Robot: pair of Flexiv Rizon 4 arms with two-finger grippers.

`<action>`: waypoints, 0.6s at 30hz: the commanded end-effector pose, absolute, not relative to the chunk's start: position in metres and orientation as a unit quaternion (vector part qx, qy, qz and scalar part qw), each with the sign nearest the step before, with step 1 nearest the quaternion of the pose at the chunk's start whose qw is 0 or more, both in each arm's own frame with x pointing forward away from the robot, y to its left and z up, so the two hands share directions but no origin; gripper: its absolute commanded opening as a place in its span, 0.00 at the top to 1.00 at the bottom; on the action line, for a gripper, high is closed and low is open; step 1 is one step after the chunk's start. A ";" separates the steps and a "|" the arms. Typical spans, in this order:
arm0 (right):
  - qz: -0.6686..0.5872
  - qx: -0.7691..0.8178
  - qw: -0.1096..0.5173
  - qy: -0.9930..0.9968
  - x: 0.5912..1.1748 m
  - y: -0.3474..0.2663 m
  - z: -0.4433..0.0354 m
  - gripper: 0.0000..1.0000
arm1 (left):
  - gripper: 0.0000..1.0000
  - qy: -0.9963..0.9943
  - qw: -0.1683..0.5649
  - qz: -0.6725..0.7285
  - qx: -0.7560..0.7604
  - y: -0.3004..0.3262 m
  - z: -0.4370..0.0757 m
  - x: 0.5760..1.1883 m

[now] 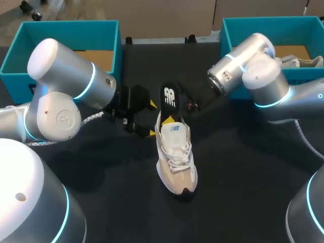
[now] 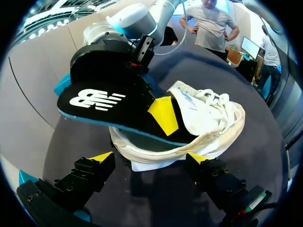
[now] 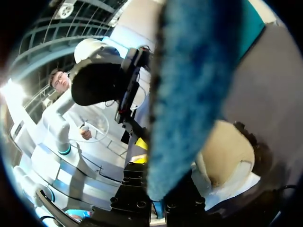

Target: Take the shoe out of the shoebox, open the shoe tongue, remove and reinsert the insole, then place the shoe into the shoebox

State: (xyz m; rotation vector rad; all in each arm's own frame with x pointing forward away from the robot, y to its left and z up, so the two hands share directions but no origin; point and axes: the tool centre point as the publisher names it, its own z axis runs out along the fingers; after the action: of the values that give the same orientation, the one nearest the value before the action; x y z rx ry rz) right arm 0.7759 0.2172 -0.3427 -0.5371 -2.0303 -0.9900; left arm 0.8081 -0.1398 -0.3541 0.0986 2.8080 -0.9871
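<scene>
I'm at the insole step. The shoe (image 1: 176, 152) lies on its sole mid-table (image 1: 243, 167), toe toward the near edge. My right gripper (image 2: 161, 118) is clamped on the insole (image 1: 169, 96), whose front end sits inside the shoe while the heel end sticks out. My left gripper (image 1: 151, 119) waits with fingers apart at the shoe's heel. Next, I judge, the left must steady the heel while the right works the insole.

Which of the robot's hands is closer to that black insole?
The right hand: it grips the insole between its fingers. The left hand sits open around the heel of the shoe, not touching the insole.
</scene>
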 end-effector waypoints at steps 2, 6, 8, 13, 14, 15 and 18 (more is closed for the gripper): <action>-0.384 -0.213 0.412 -0.798 0.772 0.222 -0.350 1.00 | 0.00 0.940 0.083 -0.330 0.033 -0.141 -0.356 0.808; -0.374 -0.216 0.420 -0.798 0.769 0.222 -0.352 1.00 | 0.00 0.940 0.083 -0.330 0.033 -0.141 -0.356 0.808; -0.376 -0.216 0.414 -0.800 0.770 0.220 -0.347 1.00 | 0.00 0.940 0.083 -0.330 0.033 -0.141 -0.356 0.808; -0.373 -0.216 0.399 -0.809 0.775 0.217 -0.337 0.87 | 0.00 0.940 0.083 -0.330 0.033 -0.141 -0.356 0.808; -0.372 -0.216 0.395 -0.812 0.776 0.216 -0.335 0.83 | 0.00 0.940 0.083 -0.330 0.033 -0.141 -0.356 0.808; -0.371 -0.215 0.393 -0.813 0.777 0.216 -0.333 0.81 | 0.00 0.940 0.083 -0.330 0.033 -0.141 -0.356 0.808; -0.370 -0.215 0.386 -0.817 0.780 0.213 -0.329 0.76 | 0.00 0.940 0.083 -0.330 0.033 -0.141 -0.356 0.808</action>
State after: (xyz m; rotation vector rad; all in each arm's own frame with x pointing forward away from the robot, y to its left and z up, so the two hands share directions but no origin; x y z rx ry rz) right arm 0.7818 0.2175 -0.3378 -0.5368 -2.0611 -0.9475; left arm 0.8081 -0.1398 -0.3541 0.0986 2.8080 -0.9871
